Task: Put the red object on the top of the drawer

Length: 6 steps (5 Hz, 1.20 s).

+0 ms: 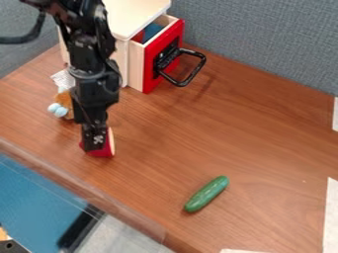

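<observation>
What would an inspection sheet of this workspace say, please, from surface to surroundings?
Surface: brown wood-grain table.
Job's things: red object near the table's edge; red-fronted drawer pulled open, black handle, under a pale cabinet top.
Clutter: green cucumber-like thing; orange-and-pale-blue toy behind the arm.
Gripper: black gripper down at the red object.
Cables: black cable looping beside the arm, upper left.
Surroundings: grey fabric partition; white patches at the right edge.

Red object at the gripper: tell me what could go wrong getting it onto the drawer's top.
The gripper hides part of the red object, so an off-centre grip might slip. The drawer stands open, its black handle jutting out, and could catch the load on the way up.
</observation>
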Motion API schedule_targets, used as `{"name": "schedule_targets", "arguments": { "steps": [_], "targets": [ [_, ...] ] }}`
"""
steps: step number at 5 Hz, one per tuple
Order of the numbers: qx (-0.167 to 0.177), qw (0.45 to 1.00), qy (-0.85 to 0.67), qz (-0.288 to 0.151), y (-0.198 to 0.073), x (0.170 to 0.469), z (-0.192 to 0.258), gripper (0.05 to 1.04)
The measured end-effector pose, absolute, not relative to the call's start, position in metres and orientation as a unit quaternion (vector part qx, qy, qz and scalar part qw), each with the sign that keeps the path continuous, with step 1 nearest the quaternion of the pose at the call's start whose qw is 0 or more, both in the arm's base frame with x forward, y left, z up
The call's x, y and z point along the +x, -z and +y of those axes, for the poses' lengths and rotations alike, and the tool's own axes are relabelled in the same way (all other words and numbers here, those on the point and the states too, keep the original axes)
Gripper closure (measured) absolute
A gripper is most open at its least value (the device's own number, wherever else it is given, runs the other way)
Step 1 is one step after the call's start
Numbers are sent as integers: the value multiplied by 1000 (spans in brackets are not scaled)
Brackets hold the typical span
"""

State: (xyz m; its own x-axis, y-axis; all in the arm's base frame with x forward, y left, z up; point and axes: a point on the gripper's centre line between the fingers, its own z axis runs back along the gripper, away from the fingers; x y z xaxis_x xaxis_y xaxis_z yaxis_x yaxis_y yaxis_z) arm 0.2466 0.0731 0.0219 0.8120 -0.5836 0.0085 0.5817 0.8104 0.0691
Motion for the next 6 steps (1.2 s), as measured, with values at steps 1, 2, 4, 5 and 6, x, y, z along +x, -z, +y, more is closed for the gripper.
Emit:
{"name": "schedule_targets", "arguments": {
  "steps": [1, 2, 4, 5, 6],
  "targets": [
    [39, 954, 298, -17, -20, 247, 71, 84],
    [44, 955, 293, -19, -17, 247, 65, 84],
    [43, 964, 262, -16, -2, 248, 63, 84],
    [38, 969, 245, -20, 3, 252, 62, 137],
    [36, 974, 220, -32, 2, 254, 64, 268]
  ]
}}
